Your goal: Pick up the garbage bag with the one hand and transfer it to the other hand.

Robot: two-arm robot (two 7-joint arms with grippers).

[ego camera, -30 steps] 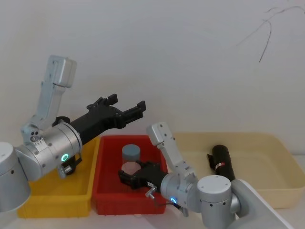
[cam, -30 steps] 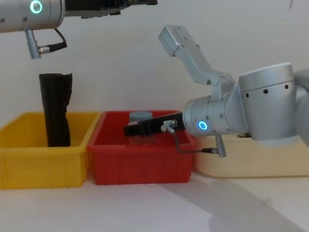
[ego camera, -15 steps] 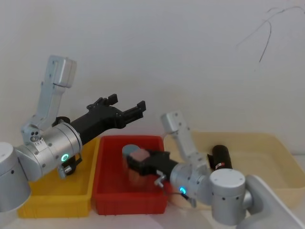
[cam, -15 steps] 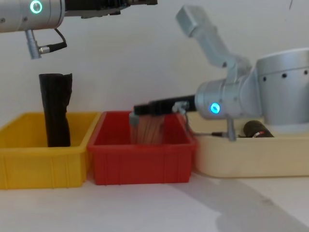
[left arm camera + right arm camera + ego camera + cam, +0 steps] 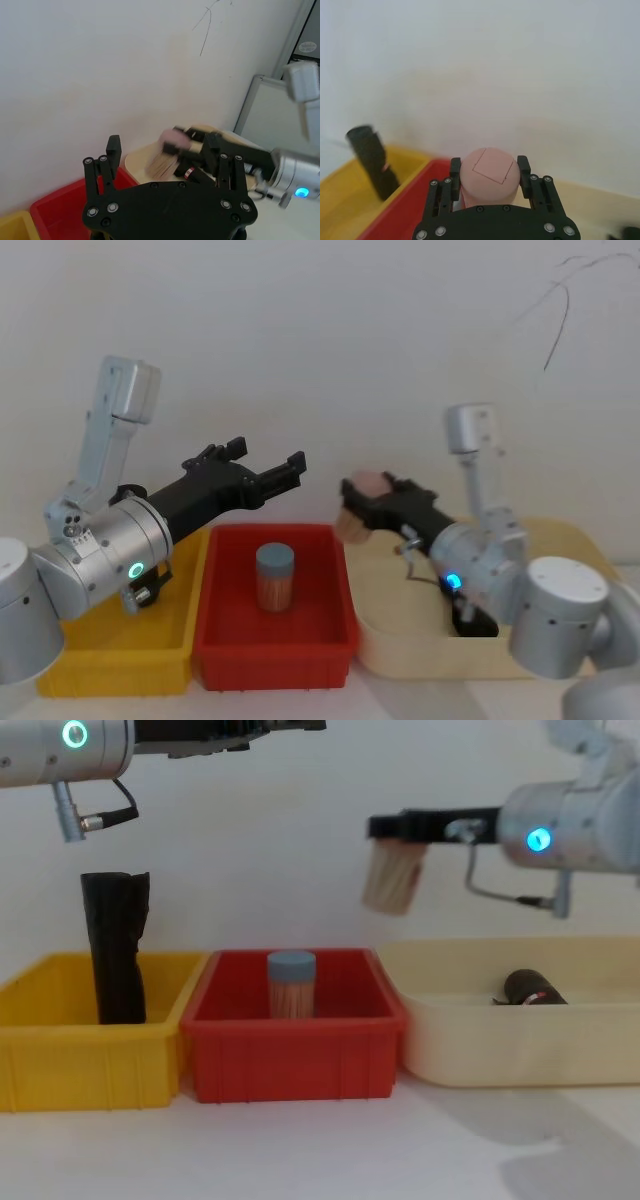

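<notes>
Right claw (image 5: 392, 825) is clamped on a pink-capped toothpick jar (image 5: 390, 878), left claw (image 5: 268, 462) spread wide; garbage bag (image 5: 528, 988) untouched, needs grabbing next.

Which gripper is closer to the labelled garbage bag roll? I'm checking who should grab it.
Right. The right gripper, holding a pink-capped jar, hangs above the cream tray's near end; the roll lies inside. The left gripper hovers farther away.
</notes>
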